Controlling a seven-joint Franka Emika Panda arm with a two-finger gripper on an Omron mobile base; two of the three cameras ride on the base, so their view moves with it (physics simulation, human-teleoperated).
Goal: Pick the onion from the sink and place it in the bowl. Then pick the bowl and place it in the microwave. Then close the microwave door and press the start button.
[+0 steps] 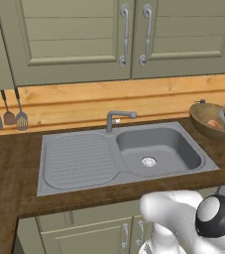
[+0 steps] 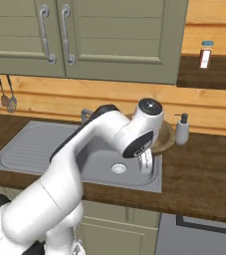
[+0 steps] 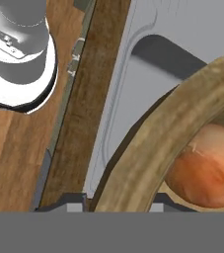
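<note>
one onion (image 3: 207, 173) lay inside one bowl (image 3: 148, 143), which stood on the counter (image 1: 15, 163) just right of the one sink (image 1: 84, 158). the claw (image 3: 114, 203) straddled the bowl's rim (grip could not be confirmed). at least four utensils (image 1: 7, 111) hung on the wall.

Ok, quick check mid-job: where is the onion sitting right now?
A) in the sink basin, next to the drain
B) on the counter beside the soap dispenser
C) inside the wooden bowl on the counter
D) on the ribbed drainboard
C: the onion lies inside the wooden bowl on the counter to the right of the sink, whose basin holds nothing but its drain.
</note>
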